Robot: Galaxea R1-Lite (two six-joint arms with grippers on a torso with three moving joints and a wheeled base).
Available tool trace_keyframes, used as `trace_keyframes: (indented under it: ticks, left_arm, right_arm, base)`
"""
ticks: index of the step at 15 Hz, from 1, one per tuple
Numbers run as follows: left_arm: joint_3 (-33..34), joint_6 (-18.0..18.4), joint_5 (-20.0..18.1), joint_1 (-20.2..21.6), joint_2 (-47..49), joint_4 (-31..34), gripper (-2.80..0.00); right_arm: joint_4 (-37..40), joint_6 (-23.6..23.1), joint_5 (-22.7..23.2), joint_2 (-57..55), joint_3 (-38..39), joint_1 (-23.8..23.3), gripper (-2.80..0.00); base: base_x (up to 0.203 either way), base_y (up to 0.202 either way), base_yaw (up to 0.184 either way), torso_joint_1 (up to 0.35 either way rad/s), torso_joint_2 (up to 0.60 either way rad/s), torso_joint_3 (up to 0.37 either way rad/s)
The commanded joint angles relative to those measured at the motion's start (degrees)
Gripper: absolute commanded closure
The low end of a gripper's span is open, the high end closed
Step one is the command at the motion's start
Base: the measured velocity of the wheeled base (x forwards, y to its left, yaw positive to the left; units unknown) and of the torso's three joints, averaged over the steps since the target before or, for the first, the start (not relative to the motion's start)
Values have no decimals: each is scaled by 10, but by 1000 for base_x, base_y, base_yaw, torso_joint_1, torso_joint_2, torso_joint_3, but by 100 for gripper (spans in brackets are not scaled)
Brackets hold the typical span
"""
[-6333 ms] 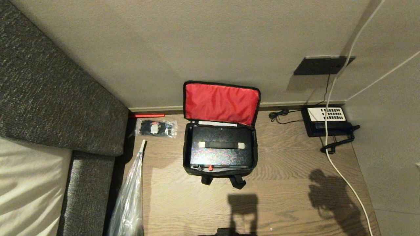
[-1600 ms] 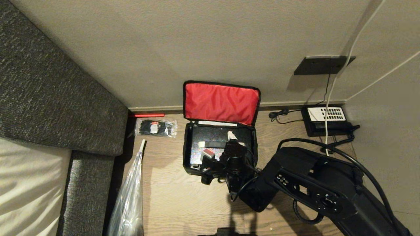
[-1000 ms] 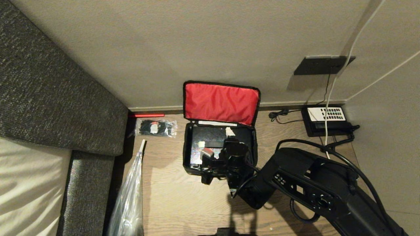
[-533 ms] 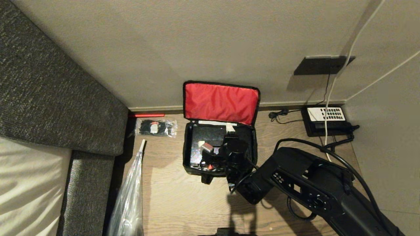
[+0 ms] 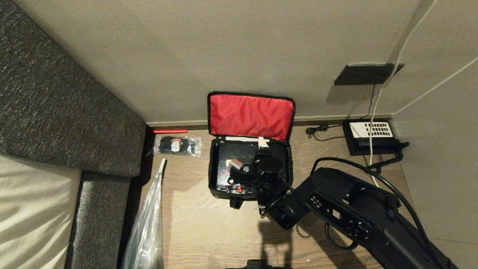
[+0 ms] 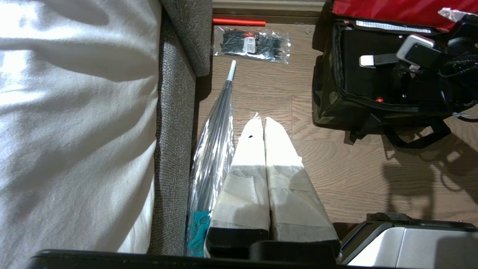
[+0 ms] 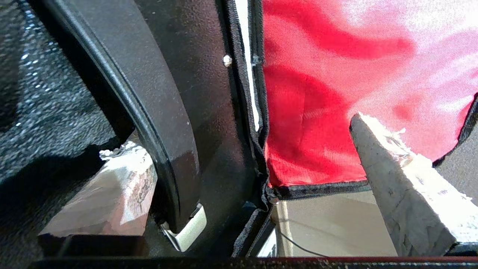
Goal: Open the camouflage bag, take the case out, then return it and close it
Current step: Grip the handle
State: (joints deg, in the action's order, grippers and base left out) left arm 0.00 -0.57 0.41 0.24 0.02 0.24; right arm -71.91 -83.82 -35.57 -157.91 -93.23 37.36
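Observation:
The camouflage bag (image 5: 212,170) stands open on the wooden floor, its red lid lining (image 5: 250,116) leaning on the wall. Inside lies the black case (image 5: 235,151), also seen from the side in the left wrist view (image 6: 354,82). My right gripper (image 5: 261,153) reaches down into the bag and is open. In the right wrist view the case's black handle (image 7: 149,112) runs between the fingers: one taped finger (image 7: 112,194) sits behind the handle, the other (image 7: 403,186) stands before the red lining (image 7: 317,93). My left gripper (image 6: 261,125) is shut and empty over the floor beside the sofa.
A grey sofa (image 5: 56,112) fills the left. A clear plastic-wrapped umbrella (image 5: 147,224) leans by it, and a packet of black cable ties (image 5: 177,145) lies near the wall. A black desk phone (image 5: 371,136) and a white cable (image 5: 388,194) lie to the right.
My right arm came into view and has pushed farther into the bag, toward the red lid. The bag, its lid and the case have stayed put.

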Motion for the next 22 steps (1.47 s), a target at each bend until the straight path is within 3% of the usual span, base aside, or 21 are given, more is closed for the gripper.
trace_keyframes:
  ticks: [1, 12, 13, 22]
  left_arm:
    - [2, 0, 0, 0, -1, 0, 0]
    - [2, 0, 0, 0, -1, 0, 0]
    - [2, 0, 0, 0, -1, 0, 0]
    - [2, 0, 0, 0, -1, 0, 0]
  right_arm:
    - [-3, -6, -2, -6, -8, 0, -280]
    - [12, -18, -2, -9, -28, 0, -280]
    - [14, -19, -3, -9, -28, 0, 0]
    - [10, -15, -2, -14, -51, 0, 0]
  base:
    - [0, 0, 0, 0, 0, 0]
    - [0, 0, 0, 0, 0, 0]
    - [0, 0, 0, 0, 0, 0]
    - [0, 0, 0, 0, 0, 0]
